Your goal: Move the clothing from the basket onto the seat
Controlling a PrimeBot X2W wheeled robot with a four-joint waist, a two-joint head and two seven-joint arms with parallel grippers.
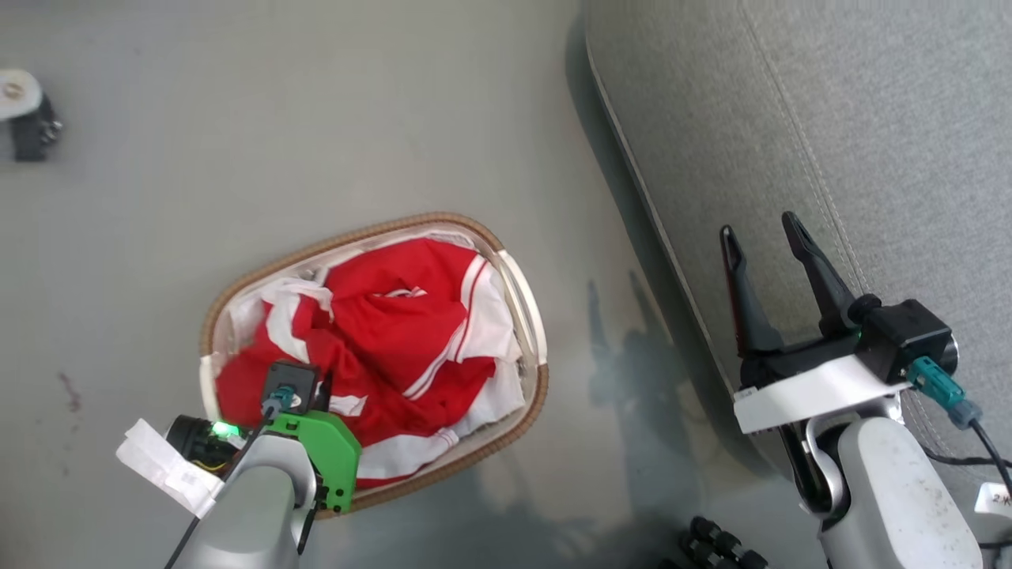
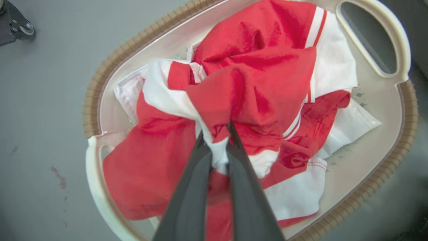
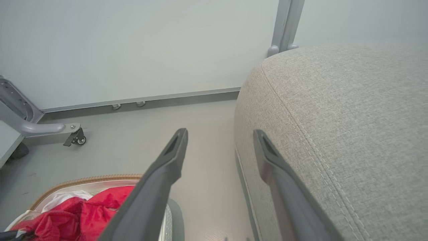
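Left gripper (image 2: pixel 215 134) is down in the basket (image 2: pixel 97 87), its 2 fingers pinched on a fold of the red-and-white clothing (image 2: pixel 254 77). The clothing is bunched inside the basket, on the floor (image 1: pixel 316 118) left of the seat (image 1: pixel 870 118). Right gripper (image 1: pixel 759 224) has its fingers apart, holding nothing, over the seat's left edge.

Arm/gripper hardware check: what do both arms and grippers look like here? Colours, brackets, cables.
Left gripper: two long dark grey fingers. Its pale grey forearm carries a green plastic bracket, a teal connector with black cable, a lit green light and a white paper tag. Right gripper: long dark tapered fingers, white bracket, black camera block, teal-blue cable plug, speckled light forearm.
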